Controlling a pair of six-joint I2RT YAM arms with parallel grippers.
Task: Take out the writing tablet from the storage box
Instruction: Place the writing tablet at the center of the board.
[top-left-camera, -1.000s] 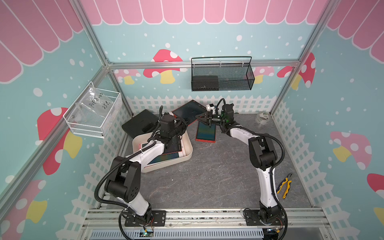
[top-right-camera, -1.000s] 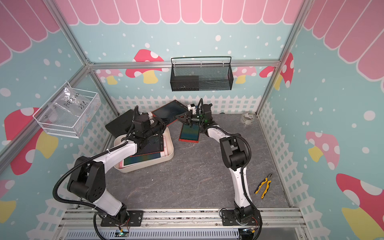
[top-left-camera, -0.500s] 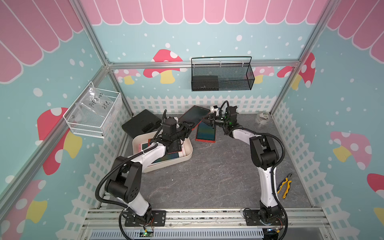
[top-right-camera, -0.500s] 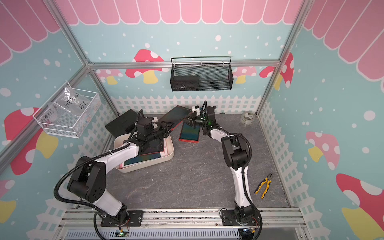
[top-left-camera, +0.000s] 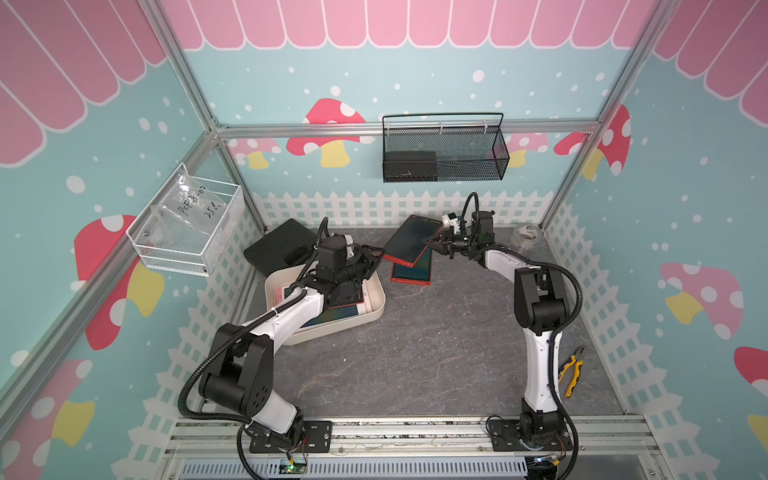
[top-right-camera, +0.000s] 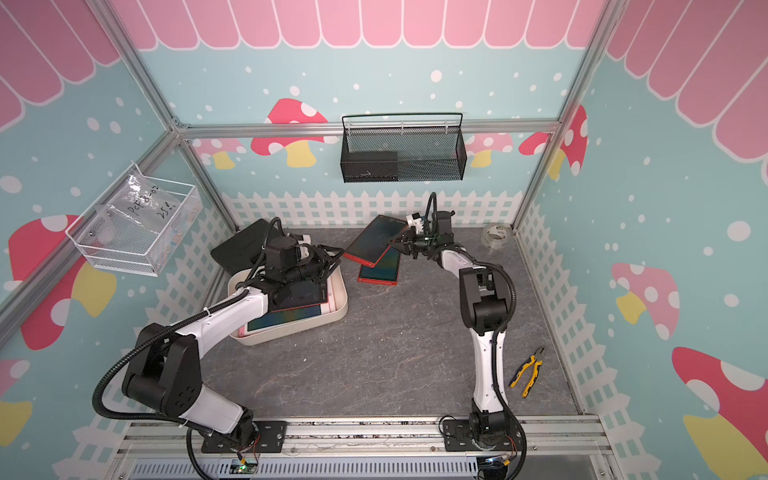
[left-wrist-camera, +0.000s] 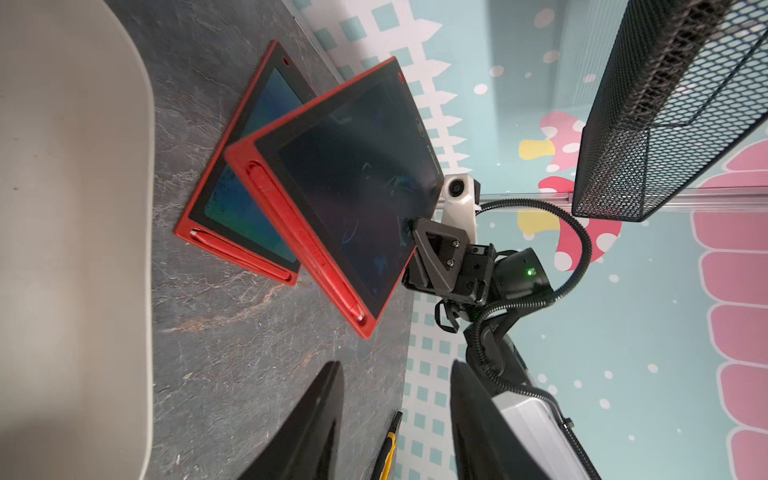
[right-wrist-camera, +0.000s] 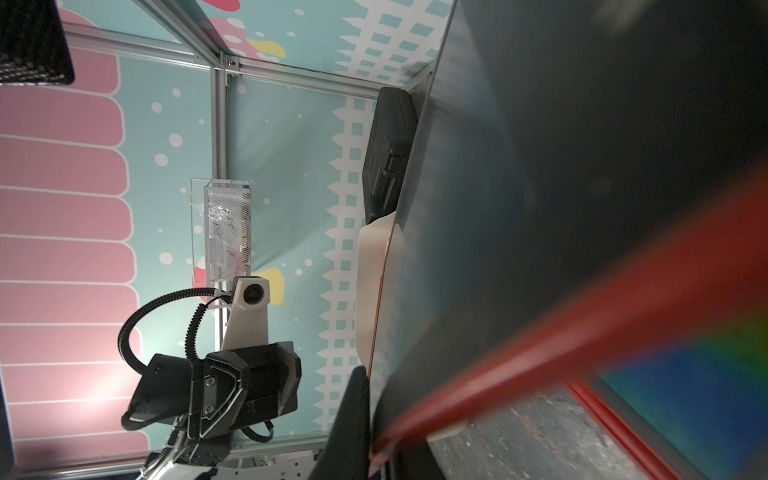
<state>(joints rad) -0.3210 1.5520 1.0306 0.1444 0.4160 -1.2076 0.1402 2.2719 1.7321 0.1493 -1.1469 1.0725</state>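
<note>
My right gripper (top-left-camera: 436, 243) (top-right-camera: 399, 245) is shut on the edge of a red writing tablet (top-left-camera: 409, 239) (top-right-camera: 374, 241) and holds it tilted above the table. In the right wrist view its dark screen (right-wrist-camera: 582, 166) fills the frame beside the gripper (right-wrist-camera: 374, 436). A second red tablet (top-left-camera: 411, 270) (left-wrist-camera: 245, 183) lies flat beneath it. My left gripper (top-left-camera: 372, 259) (left-wrist-camera: 395, 415) stands open and empty over the far right corner of the cream storage box (top-left-camera: 332, 332) (top-right-camera: 291, 332). A pink tablet (top-left-camera: 332, 318) and a dark one (top-left-camera: 345, 297) lie in the box.
A black hard case (top-left-camera: 282, 249) leans behind the box. A tape roll (top-left-camera: 525, 237) sits at the back right and yellow pliers (top-left-camera: 571, 370) lie near the right fence. A black mesh basket (top-left-camera: 444, 149) and a white wire basket (top-left-camera: 187, 224) hang on the walls.
My left gripper opened, let go of the red tablet and drew back toward the box. The right gripper kept hold and shifted the tablet slightly right.
</note>
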